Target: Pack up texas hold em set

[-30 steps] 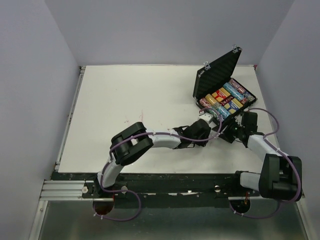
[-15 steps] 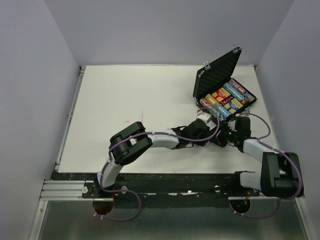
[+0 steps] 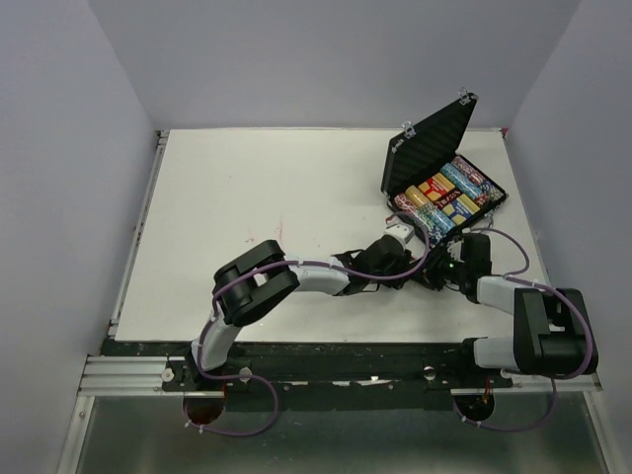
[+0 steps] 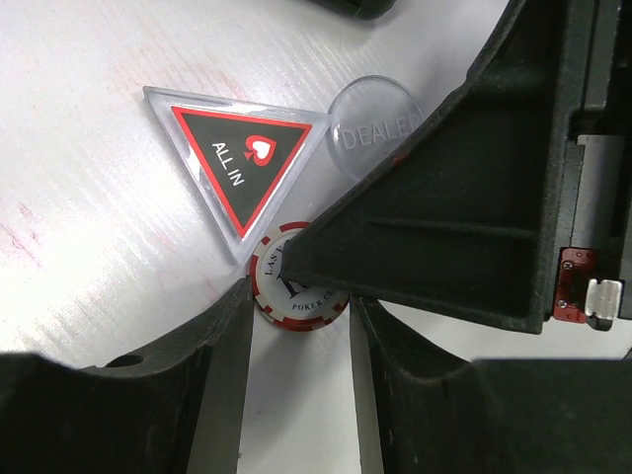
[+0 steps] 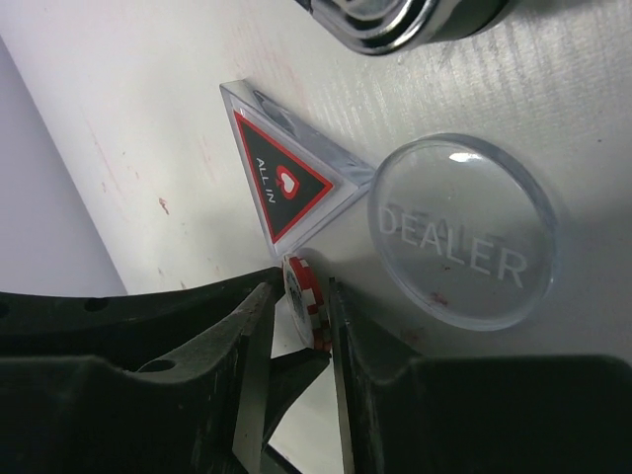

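**Case.** The black ribbed case (image 3: pixel 430 148) stands at the far right of the white counter (image 3: pixel 257 188). Its lid is raised and has silver corners. The base holds multicoloured chip rows (image 3: pixel 446 196) laid side by side.

**Loose pieces.** Two pieces lie on the counter just in front of the case, and a third is held up on edge in the left pincer.
- The triangular marker (image 4: pixel 242 163) lies flat. It is clear-edged with a black face, a red border, a spade symbol and the words "ALL IN".
- The clear disc (image 4: pixel 375 128) is round and embossed "DEALER". It lies flat at one corner of the marker, touching it or nearly so.
- The poker chip (image 4: pixel 291 296) is red and white with a printed centre. It is held at another corner of the marker, just beside it.

**Left pincer.** The left pincer (image 4: pixel 298 306) is clenched across the rim of the poker chip, with one fingertip on each side.

**Right pincer.** The right pincer (image 5: pixel 299 296) reaches in from the opposite side. In its wrist view the poker chip appears edge-on, with one finger facing each flat face. The jaws are narrowly parted, and a sliver of counter shows between one finger and the chip. Contact on the other face cannot be told.

**Arms.** In the top view both arms meet low over the counter at the near corner of the case.
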Tool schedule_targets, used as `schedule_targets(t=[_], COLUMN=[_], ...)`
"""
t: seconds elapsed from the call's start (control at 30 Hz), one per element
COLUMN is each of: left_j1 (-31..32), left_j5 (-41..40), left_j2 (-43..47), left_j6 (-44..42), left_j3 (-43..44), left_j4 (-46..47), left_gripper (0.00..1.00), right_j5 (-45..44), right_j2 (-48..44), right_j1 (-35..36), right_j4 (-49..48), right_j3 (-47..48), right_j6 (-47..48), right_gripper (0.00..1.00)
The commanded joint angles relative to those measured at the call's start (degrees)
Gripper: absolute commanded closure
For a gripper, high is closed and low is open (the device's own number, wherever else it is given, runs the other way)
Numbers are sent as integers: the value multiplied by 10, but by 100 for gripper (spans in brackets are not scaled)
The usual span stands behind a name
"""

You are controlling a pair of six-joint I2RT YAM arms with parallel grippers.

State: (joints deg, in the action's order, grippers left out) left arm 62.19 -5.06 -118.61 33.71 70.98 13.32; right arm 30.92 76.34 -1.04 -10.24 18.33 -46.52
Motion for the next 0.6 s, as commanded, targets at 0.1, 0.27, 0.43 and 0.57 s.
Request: schedule_targets(t=[0.1, 0.27, 0.43, 0.57], left_j1=[-4, -5, -4, -5], left_j5=[24, 23, 23, 17], left_j2=[-4, -1, 5, 12], left_j6=[-2, -2, -2, -2], left_j3=[-24, -30, -38, -51], left_j4=[-37, -31, -23, -14], left_gripper=[62, 62, 55, 38], right_j5=[-17, -23, -33, -39], right_j2=[36, 29, 7, -16], right_j1=[9, 9, 9, 9], right_j4=[-7, -5, 6, 14], right_j3=[-22, -23, -24, -23], right_j6=[12, 20, 26, 29], right_gripper=[74, 88, 99, 99])
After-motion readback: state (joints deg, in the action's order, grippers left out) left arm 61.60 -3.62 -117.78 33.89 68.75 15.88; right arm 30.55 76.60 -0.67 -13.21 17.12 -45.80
